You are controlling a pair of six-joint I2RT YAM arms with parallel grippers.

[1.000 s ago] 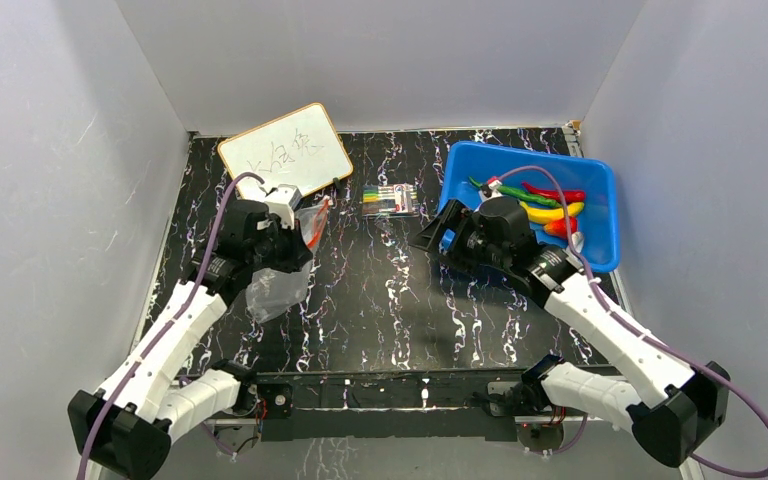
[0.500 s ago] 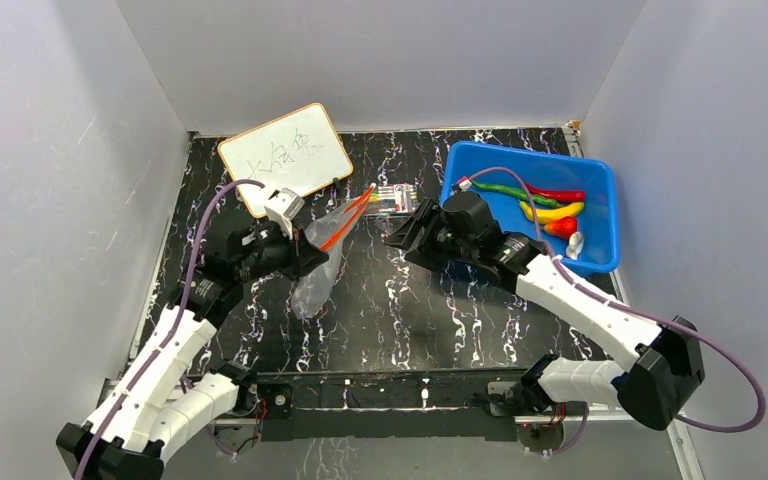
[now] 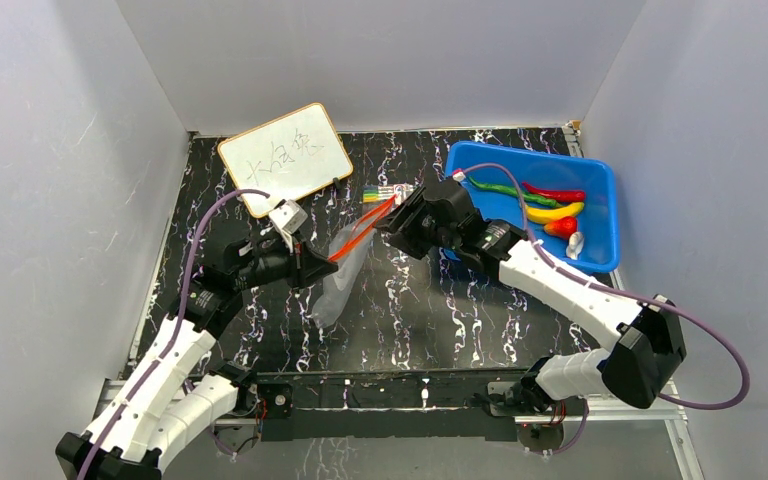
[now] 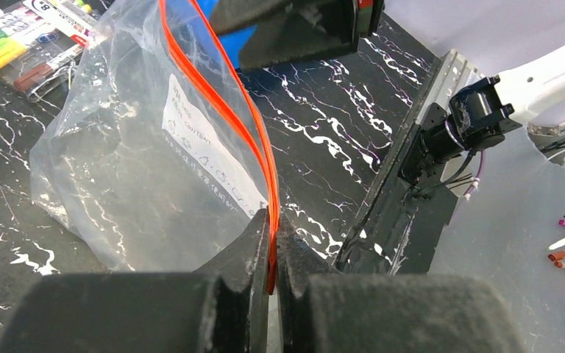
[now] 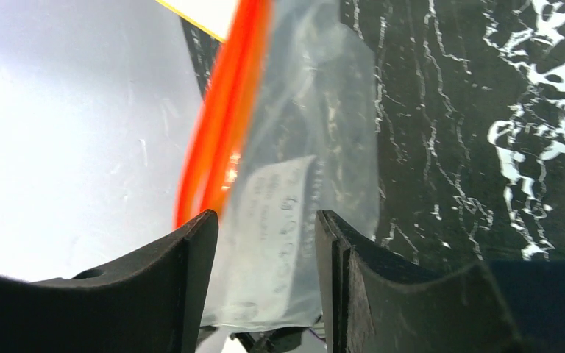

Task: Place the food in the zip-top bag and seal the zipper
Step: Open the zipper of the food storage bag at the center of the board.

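My right gripper [image 3: 396, 218] swung from tub [image 3: 602, 195] to zip-top bag [image 4: 140, 147], jaws apart; left gripper [image 4: 273, 243] pinches zipper [image 4: 224, 107]. Bag-opening step; next, clamp far zipper end.

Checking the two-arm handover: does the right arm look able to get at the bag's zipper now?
Probably yes. The open right tool brackets the zip-top bag right beside its zipper, which the left tool pinches and holds up; nothing stands between them.

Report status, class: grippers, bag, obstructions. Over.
Left gripper jaws shut on orange-red zipper strip of clear floppy plastic bag. Right gripper jaws open at bag's far end. Toy foods in blue plastic tub. No obstruction.
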